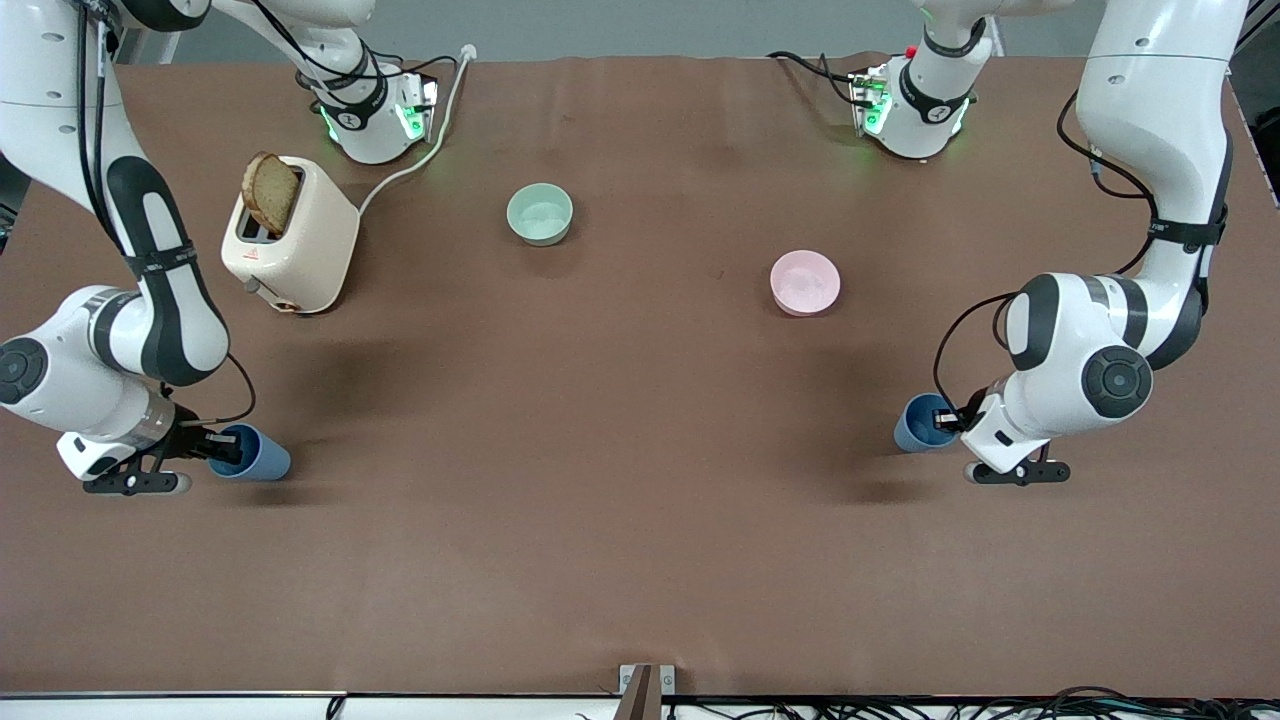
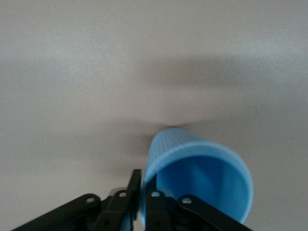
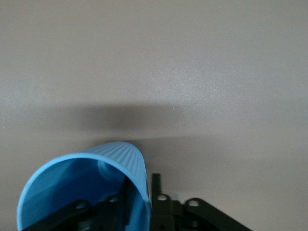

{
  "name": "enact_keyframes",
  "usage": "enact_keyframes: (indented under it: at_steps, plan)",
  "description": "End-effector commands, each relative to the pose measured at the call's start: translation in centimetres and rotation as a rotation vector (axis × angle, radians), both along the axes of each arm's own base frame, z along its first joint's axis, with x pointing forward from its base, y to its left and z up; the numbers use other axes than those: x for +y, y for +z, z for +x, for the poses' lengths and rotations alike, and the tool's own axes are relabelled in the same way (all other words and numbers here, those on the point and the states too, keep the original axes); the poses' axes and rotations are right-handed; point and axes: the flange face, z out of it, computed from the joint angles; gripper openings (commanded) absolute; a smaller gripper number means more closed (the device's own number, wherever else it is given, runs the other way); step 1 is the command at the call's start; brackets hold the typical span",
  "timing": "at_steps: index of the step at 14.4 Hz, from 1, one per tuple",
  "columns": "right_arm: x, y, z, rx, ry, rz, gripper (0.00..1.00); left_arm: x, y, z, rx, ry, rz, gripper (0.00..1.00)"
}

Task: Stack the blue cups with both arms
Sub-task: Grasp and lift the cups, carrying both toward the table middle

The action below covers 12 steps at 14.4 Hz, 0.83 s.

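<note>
Starting with the front view: the table [image 1: 640, 520] carries a toaster [image 1: 300, 240] with a bread slice [image 1: 270, 192] standing up out of its slot, toward the right arm's end; a green bowl [image 1: 540, 214] sits near the middle; a pink bowl [image 1: 805, 282] sits toward the left arm's end, nearer the camera than the green one; the two bowls are well apart. The right gripper [image 1: 215, 447] is low over the table at the right arm's end, pinching the rim of one blue cup [image 1: 255, 455]; that cup is upright, its mouth toward the gripper. The left gripper [image 1: 950, 420] is low at the left arm's end, pinching the rim of the second cup [image 1: 922, 424], likewise upright; whether either cup touches the table cannot be told; both cups are nearer the camera than the bowls and well apart from each other.

Left wrist view: the left gripper [image 2: 143, 190] stands narrow, one finger inside the cup [image 2: 192, 178] and one outside, the wall clamped between them; the ribbed outer wall and open mouth show; bare table lies under it.

Right wrist view: the right gripper [image 3: 140, 190] is likewise narrow, closed on the cup [image 3: 86, 187] wall, one finger inside, one outside; the mouth faces the camera.
</note>
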Motion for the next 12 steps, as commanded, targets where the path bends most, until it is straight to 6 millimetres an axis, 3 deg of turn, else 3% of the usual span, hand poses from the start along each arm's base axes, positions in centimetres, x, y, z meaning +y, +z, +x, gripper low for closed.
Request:
enact_keyframes:
  at_steps: [1, 2, 4, 6, 8, 9, 10, 12]
  plan:
    - [0.6, 0.9, -0.2, 0.020, -0.002, 0.025, 0.01, -2.3, 4.7, -0.3, -0.059, 0.010, 0.005, 0.00]
    - [0.6, 2.3, 0.0, 0.043, 0.000, 0.034, 0.01, -4.2, 6.4, -0.5, -0.075, 0.025, -0.006, 0.00]
    - [1.4, 8.6, 0.1, 0.084, 0.005, 0.060, 0.01, -9.4, 9.2, -0.9, -0.092, 0.107, -0.045, 0.00]
    - [3.5, 15.0, 0.5, 0.111, -0.058, 0.074, 0.01, -17.1, 10.7, -2.5, -0.087, 0.199, -0.096, 0.00]
    - [5.4, 20.0, 0.9, 0.097, -0.132, 0.076, 0.01, -24.7, 9.6, -4.5, -0.052, 0.277, -0.111, 0.00]
    - [6.9, 21.5, 0.8, 0.102, -0.151, 0.080, 0.01, -29.3, 8.9, -6.3, -0.034, 0.294, -0.112, 0.00]
    - [9.0, 22.8, 0.8, 0.099, -0.185, 0.081, 0.01, -33.0, 8.0, -7.8, -0.017, 0.324, -0.110, 0.00]
    - [14.9, 24.5, 0.6, 0.095, -0.261, 0.097, 0.01, -37.9, 5.8, -9.2, 0.007, 0.390, -0.110, 0.00]
